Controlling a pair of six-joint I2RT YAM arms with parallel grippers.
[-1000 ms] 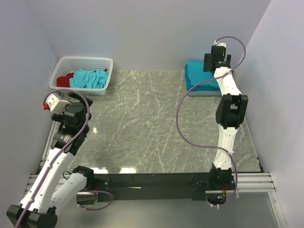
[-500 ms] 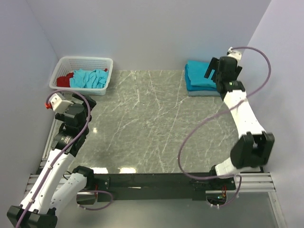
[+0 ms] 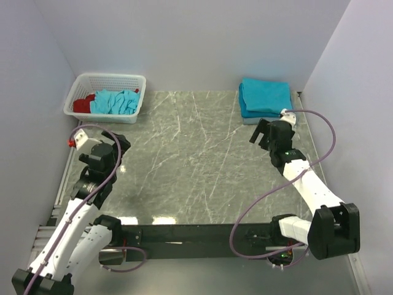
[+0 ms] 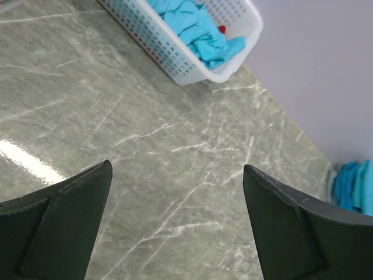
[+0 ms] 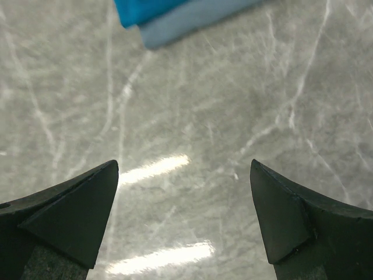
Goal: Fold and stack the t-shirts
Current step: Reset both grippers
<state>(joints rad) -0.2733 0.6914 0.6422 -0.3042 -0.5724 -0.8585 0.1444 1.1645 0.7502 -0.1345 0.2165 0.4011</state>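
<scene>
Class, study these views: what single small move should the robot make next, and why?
Probably reach the left gripper toward the basket for a crumpled shirt: it and the right gripper are open and empty, a folded stack sits at the far right, and the basket lies on the left arm's side.

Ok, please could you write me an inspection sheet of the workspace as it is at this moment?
Surface: grey marbled table, glare patches near the front.
Job's things: folded stack of t-shirts at the far right corner; crumpled t-shirts in the white basket, far left.
Clutter: red cloth in the basket beside them.
Grippers: left gripper and right gripper both open, holding nothing, over the table.
Cables: purple cables loop loosely along both arms, apart from the shirts.
Surroundings: plain pale walls on three sides; nothing else seen.
</scene>
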